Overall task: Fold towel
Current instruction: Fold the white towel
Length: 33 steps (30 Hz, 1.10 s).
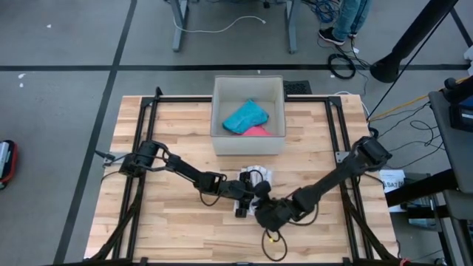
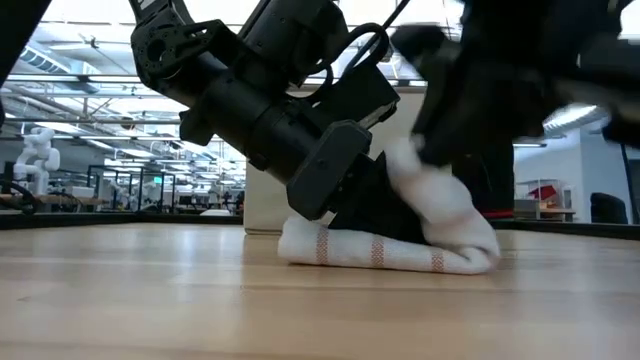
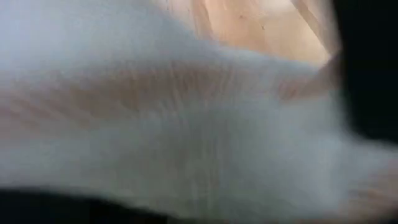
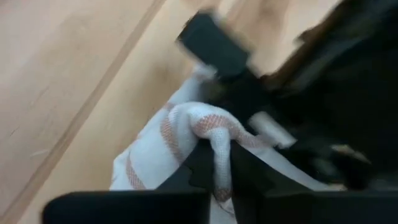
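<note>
The white towel [image 1: 255, 177] with thin red stripes lay bunched on the wooden counter [image 1: 170, 236], near its middle and just on the near side of the white bin [image 1: 247, 85] that stood at the far centre. Both arms met over it. The left gripper [image 1: 247, 188] reached in from the left and pressed against the cloth; in the low view its dark body sat on the towel [image 2: 400, 245], which was rolled into a low, doubled heap flat on the counter with one fold lifted up between the two arms. The left wrist view was filled by white cloth [image 3: 186, 124] right against the lens, so I could not tell whether the left jaws were open or closed.

The right gripper [image 1: 267, 210] came in from the right and near side, touching the towel's near edge. In the right wrist view a twisted ridge of striped cloth [image 4: 211, 134] ran between the right fingers [image 4: 124, 208], and it appeared, though the view was blurred, that the right jaws were closed on this fold.

Inside the bin lay a blue cloth [image 1: 245, 117] and, just beside it on the near right, a pink cloth [image 1: 259, 131].
</note>
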Available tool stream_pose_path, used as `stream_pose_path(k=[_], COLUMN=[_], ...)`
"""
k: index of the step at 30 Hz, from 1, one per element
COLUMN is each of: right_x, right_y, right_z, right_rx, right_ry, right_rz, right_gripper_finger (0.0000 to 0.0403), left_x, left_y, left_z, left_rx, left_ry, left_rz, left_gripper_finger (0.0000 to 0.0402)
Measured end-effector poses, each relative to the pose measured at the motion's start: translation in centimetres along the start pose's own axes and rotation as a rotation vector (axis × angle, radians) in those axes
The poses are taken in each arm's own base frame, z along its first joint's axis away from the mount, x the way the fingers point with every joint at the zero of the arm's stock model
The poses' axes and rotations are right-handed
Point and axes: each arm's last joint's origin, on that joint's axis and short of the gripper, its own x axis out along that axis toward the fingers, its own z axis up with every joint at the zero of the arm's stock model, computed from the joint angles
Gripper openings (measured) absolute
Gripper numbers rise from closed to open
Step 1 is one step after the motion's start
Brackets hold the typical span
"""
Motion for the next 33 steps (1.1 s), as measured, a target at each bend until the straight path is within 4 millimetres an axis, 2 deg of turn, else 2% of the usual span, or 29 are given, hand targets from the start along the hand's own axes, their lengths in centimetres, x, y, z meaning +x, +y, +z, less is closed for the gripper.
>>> stream_pose_path(k=[3, 6, 10, 13, 17, 21, 24, 27, 33], right_x=[1.0, 0.4, -2.6, -5.3, -8.0, -8.3, -7.4, -5.6, -2.8], right_y=[0.3, 0.8, 1.1, 1.4, 1.9, 2.7, 3.5, 4.3, 3.8], right_z=[-0.4, -0.1, 1.0, 0.7, -0.8, -2.7, -4.0, -5.1, -6.1], right_rx=[0.01, -0.001, 0.022, 0.076, 0.215, 0.346, 0.386, 0.4, 0.407], right_ry=[0.026, 0.005, -0.066, -0.055, 0.013, 0.12, 0.183, 0.162, 0.07], right_rz=[0.032, 0.002, -0.108, -0.207, -0.242, -0.265, -0.275, -0.279, -0.298], right_gripper_finger=[0.0058, 0.0117, 0.0196, 0.0228, 0.0228, 0.0208, 0.0194, 0.0182, 0.0159], left_x=[0.0, 0.0, 0.0, 0.0, 0.0, 0.0, 0.0, 0.0, -0.2], left_y=[0.0, 0.0, 0.0, 0.0, -0.2, -0.2, -0.2, -0.2, -0.2], left_z=[0.0, 0.0, 0.0, 0.0, -0.1, -0.1, -0.1, -0.1, 0.1], left_rx=[0.004, -0.003, -0.009, -0.01, -0.007, -0.006, -0.005, -0.005, -0.005], left_ry=[0.004, 0.007, 0.007, 0.007, 0.008, 0.01, 0.01, 0.01, 0.001], left_rz=[0.002, 0.001, 0.006, 0.008, 0.007, 0.008, 0.008, 0.008, 0.007], left_gripper_finger=[0.0227, 0.0227, 0.0227, 0.0227, 0.0227, 0.0227, 0.0227, 0.0227, 0.0227])
